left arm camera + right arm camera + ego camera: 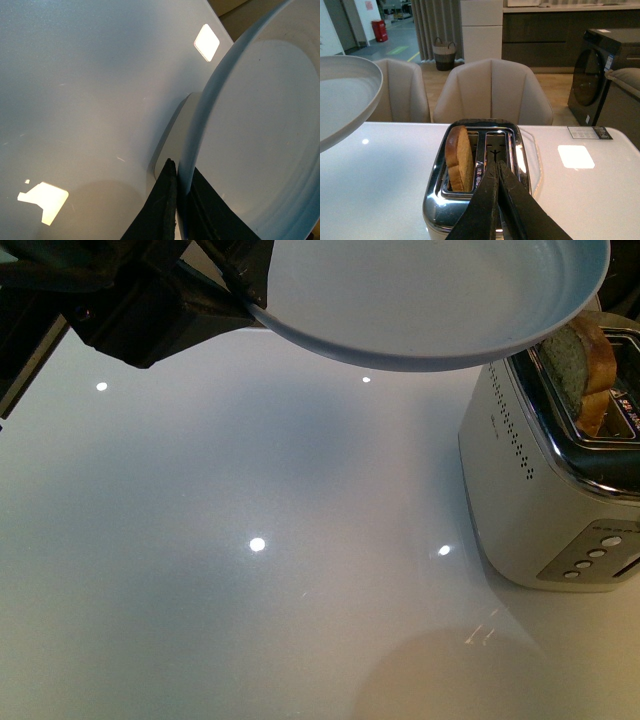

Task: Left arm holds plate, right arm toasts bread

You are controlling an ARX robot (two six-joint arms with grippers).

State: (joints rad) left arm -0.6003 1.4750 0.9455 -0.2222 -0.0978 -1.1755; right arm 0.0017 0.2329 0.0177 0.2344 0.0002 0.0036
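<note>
My left gripper (181, 184) clamps the plate (420, 300) by its rim, in the air at 12 o'clock above the tabletop (200, 600). My right gripper (497, 167), closed and empty, hangs over the toaster (520, 480); the bread (459, 157) stands in its slot.

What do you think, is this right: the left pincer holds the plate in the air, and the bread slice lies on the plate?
Not quite. The left pincer holds the plate in the air, but the bread slice stands in a slot of the toaster; the right wrist view shows it.
</note>
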